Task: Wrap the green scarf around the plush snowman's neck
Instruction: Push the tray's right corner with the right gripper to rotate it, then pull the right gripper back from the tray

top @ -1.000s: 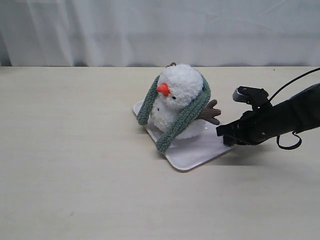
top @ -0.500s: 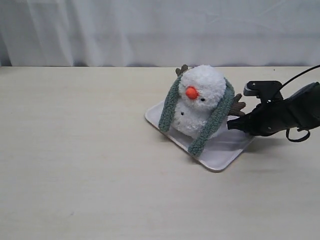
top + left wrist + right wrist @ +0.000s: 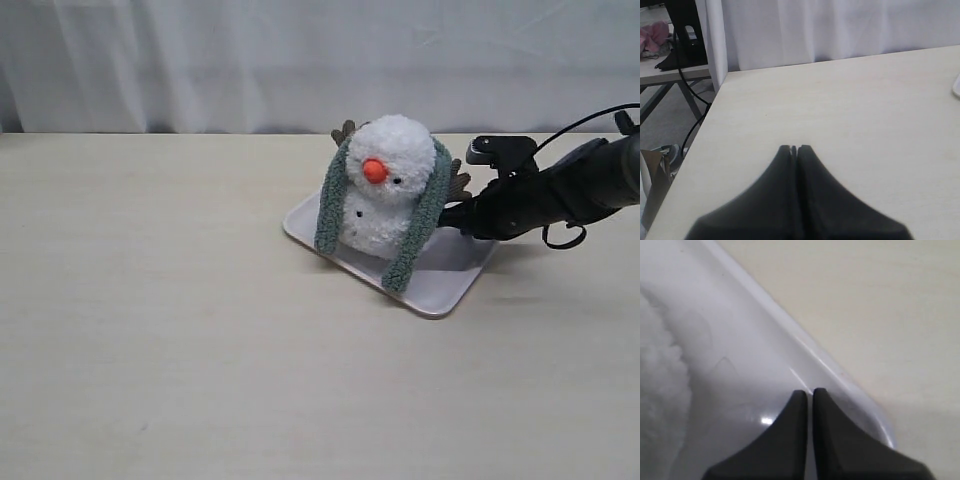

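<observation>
The fluffy white plush snowman [image 3: 385, 195] sits upright on the glossy white rectangular tray [image 3: 455, 283]. The ribbed grey-green knit scarf [image 3: 419, 228] is draped behind its head, both ends hanging toward the tray. Closed, empty right fingers [image 3: 798, 412] rest inside the tray's rounded corner. Nudge slowly, as the slick tray should slide easily. Closed left fingers [image 3: 786, 167] hover well apart from the tray.

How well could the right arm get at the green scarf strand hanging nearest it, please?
Probably yes: the right gripper, shut over the tray, is close beside that strand of the green scarf, with no obstacle visible between; it must open first.
</observation>
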You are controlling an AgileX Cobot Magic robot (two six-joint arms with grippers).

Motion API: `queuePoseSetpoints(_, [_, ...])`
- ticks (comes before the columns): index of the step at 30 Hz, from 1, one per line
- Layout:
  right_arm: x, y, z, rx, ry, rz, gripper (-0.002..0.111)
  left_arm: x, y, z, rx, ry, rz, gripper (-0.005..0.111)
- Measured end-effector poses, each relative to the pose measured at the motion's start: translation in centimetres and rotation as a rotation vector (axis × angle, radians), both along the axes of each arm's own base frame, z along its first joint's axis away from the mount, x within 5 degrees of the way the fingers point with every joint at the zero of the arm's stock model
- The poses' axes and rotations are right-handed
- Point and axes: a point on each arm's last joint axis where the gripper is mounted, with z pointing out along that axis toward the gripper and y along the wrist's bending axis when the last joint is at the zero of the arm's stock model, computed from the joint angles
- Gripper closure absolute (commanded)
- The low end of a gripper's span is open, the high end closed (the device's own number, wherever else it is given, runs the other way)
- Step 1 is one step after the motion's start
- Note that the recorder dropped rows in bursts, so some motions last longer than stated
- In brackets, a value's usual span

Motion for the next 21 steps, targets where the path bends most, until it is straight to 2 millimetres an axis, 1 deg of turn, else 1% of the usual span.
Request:
queuePoseSetpoints(2, [-0.2,0.1,0.5,0.003,0.012,0.037,0.104,0.0,0.0,0.0,0.0,0.0,0.0,0.107])
queuePoseSetpoints(4, [-0.5,0.3,1.5,0.004,0.022,0.072,0.104,0.0,0.0,0.0,0.0,0.0,0.0,0.107])
queuePoseSetpoints(7, [-1.1,0.4,3.0,0.009,0.052,0.086,0.104,0.0,0.0,0.0,0.0,0.0,0.0,0.107])
queuePoseSetpoints(10, [-1.7,0.3,4.1,-0.007,0.107,0.091,0.104,0.0,0.0,0.0,0.0,0.0,0.0,0.107])
queuePoseSetpoints(13, [-2.6,0.0,4.5,-0.039,0.194,0.097,0.104,0.0,0.0,0.0,0.0,0.0,0.0,0.107])
queuePoseSetpoints(16, [-3.8,-0.3,4.4,-0.057,0.262,0.08,0.104,0.0,0.0,0.0,0.0,0.0,0.0,0.107])
queuePoseSetpoints(21, [-6.3,-0.4,4.3,-0.057,0.3,0.055,0.104,0.0,0.0,0.0,0.0,0.0,0.0,0.107])
